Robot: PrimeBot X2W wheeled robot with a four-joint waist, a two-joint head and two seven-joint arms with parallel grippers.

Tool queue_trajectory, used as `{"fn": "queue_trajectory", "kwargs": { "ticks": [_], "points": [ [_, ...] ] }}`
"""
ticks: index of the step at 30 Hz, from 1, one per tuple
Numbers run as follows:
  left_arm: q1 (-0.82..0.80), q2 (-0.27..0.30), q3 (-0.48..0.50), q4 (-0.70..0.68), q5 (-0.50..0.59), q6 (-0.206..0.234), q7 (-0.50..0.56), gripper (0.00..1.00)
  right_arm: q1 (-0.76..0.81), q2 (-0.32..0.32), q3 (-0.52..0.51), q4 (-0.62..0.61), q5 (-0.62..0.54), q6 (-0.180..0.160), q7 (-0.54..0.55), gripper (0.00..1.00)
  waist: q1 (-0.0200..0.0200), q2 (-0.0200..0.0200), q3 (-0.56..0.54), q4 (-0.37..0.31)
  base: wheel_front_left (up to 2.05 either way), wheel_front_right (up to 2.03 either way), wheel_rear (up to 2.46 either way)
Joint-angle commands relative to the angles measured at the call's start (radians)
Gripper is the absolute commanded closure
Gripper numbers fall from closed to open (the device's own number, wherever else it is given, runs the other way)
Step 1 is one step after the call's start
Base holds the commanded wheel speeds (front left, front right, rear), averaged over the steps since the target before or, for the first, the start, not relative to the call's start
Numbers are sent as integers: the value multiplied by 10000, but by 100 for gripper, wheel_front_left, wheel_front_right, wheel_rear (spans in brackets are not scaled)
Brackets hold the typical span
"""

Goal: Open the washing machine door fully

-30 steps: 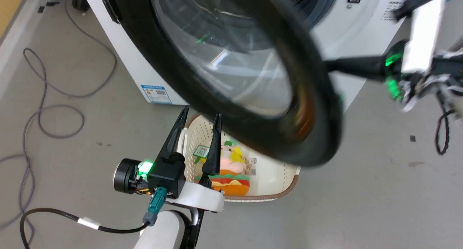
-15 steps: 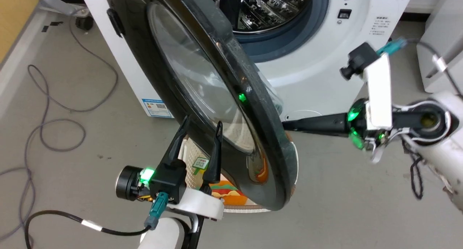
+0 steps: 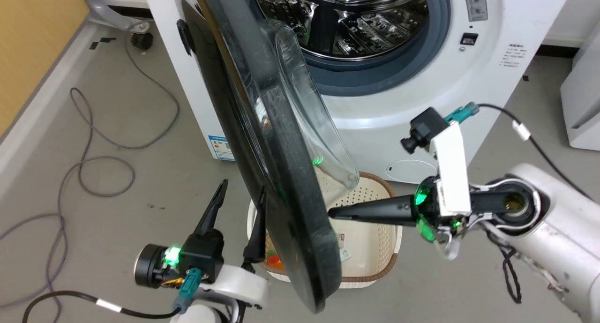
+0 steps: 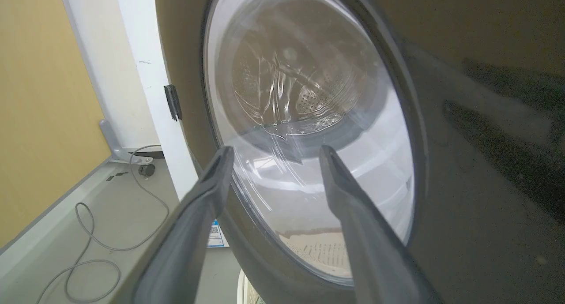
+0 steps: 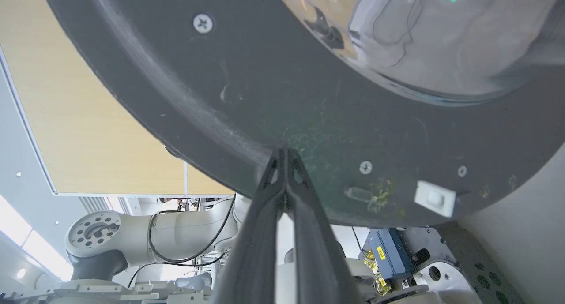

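While right pincer, closed, touches washing machine door | left pincer wide, empty | right wrist view: screws

The washing machine door is glossy black plastic outside, duller and scuffed inside, around a clear smooth glass bowl. The washing machine has a smooth white shell, a matt grey rubber ring and a shiny perforated steel drum. The basket looks like matt cream plastic.

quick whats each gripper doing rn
Left gripper: open, empty, pointing at the outer face of the washing machine door.
Right gripper: shut, gripping nothing, tips against the door's inner rim.
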Motion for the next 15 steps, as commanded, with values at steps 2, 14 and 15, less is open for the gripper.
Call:
{"fn": "queue_trajectory", "kwargs": {
  "ticks": [2,14,15],
  "points": [
    [245,76,209,6,57,-93,-55,0,339,146,158,-156,142,12,-234,100,0,0,-76,80,0,0,0],
    [660,52,670,252,-62,-666,-55,0,2928,840,-1951,-157,-1373,12,-5165,0,0,0,-430,-171,0,0,0],
    [698,47,695,281,-71,-703,-55,0,3300,924,-2253,-127,-1472,12,-5712,0,0,0,-486,-209,0,0,0]
  ]
}}
